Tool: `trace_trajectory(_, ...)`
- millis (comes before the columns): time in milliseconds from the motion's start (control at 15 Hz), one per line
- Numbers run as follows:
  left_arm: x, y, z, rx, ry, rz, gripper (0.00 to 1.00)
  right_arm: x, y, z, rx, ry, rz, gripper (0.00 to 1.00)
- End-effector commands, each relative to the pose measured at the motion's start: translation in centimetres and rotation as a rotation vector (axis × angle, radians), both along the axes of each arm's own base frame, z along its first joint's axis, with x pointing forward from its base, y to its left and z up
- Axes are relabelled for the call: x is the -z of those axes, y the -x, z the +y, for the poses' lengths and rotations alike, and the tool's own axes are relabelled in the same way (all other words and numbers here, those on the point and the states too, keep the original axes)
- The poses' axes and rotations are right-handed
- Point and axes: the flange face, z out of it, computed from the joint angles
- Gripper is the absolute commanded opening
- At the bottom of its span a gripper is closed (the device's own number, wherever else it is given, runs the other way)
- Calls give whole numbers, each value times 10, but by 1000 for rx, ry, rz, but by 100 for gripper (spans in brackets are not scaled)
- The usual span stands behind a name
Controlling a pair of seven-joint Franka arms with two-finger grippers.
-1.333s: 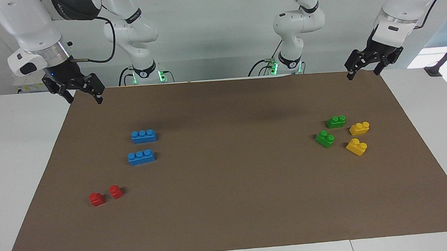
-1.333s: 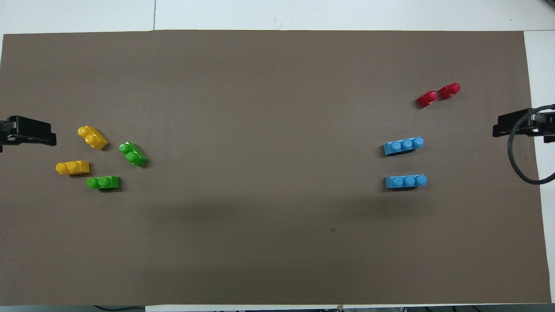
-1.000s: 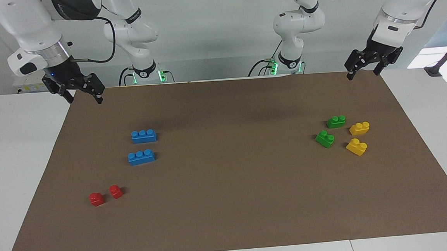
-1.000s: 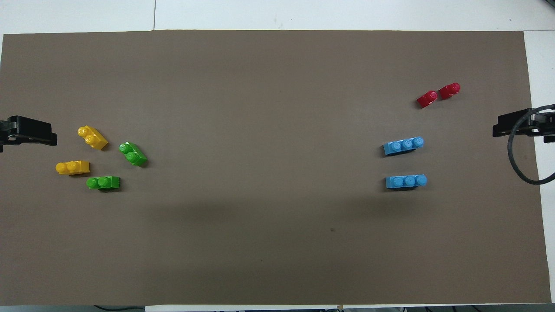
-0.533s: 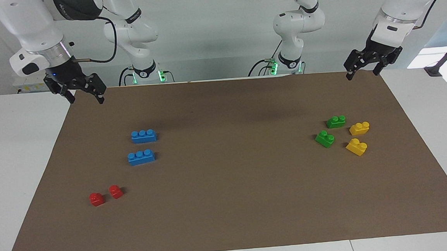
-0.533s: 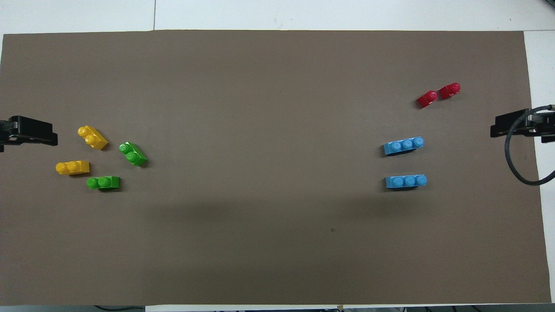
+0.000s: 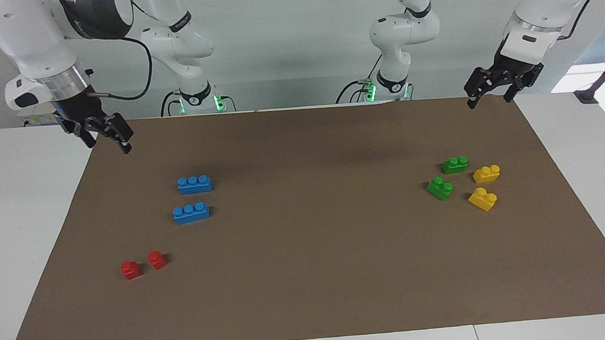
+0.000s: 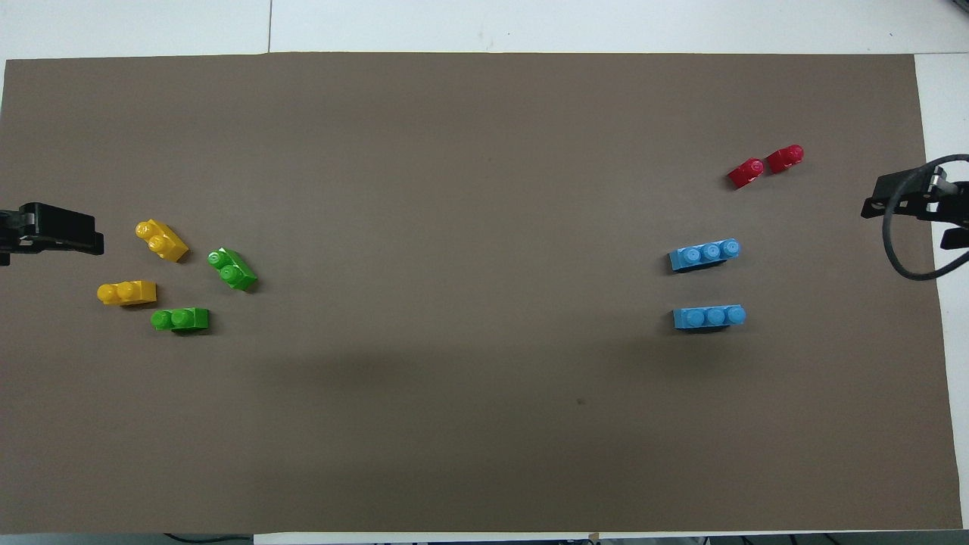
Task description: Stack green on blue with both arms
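Nothing is stacked yet: the left claw [image 7: 488, 93] hangs open and empty, up and well apart from the green bricks [image 7: 454, 165], while the right claw [image 7: 105, 137], likewise open and empty, hangs well apart from the blue bricks [image 7: 194, 184] lying on the desk [image 7: 309, 274].

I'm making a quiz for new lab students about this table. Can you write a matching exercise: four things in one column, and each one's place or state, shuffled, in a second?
Things:
1. green bricks
2. blue bricks
3. red bricks
4. left end effector

Places or states:
A. farthest from the robots, toward the right arm's end
B. open, holding nothing
C. beside the yellow bricks
D. nearer to the robots than the red bricks, same end

Pairs: 1-C, 2-D, 3-A, 4-B
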Motion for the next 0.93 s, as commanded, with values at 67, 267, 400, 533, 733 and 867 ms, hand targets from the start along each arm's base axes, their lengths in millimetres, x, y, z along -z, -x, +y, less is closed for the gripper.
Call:
trace_trajectory(67, 1, 4, -1, 13, 14, -13, 100, 45, -3, -12, 403, -162, 97, 100)
trace_trajectory(267, 2, 5, 1, 5, 14, -8, 100, 83, -19, -20, 596, -232, 185, 100)
trace_trajectory(400, 9, 9, 2, -3, 12, 5, 100, 97, -30, -17, 762, -262, 210, 100)
trace_trajectory(533, 14, 14, 0, -12, 11, 17, 100, 121, -41, -16, 825, -273, 234, 100)
trace_trajectory(733, 37, 28, -2, -117, 7, 12, 100, 153, -55, -13, 854, -320, 276, 100)
trace_trajectory(867, 48, 36, -4, -234, 7, -5, 100, 165, -62, -9, 879, -369, 289, 100)
